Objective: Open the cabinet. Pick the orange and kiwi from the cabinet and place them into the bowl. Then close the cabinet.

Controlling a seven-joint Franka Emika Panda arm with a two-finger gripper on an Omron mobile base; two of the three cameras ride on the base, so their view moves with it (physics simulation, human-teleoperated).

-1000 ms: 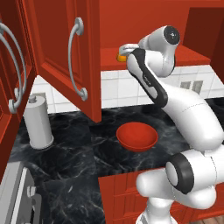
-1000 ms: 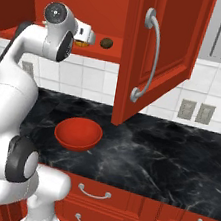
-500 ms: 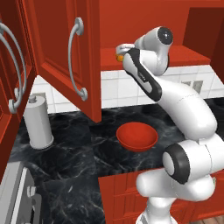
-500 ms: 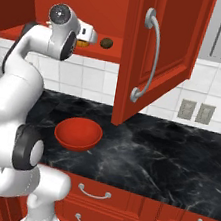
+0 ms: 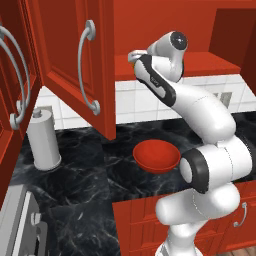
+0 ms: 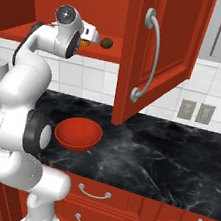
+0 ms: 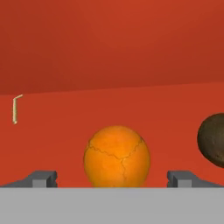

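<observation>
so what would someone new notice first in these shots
Probably the orange, dead centre in the hand view on the red cabinet shelf, sitting between the open claw tips. Just to its right there is the dark kiwi. Below, on the black marble counter, the glossy red bowl waits beside the arm.

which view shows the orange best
The hand view: the orange sits whole and centred between the open hand's fingertips, on the cabinet shelf beside the kiwi. The right base view shows an orange sliver behind the hand; in the left base view I cannot make it out.
</observation>
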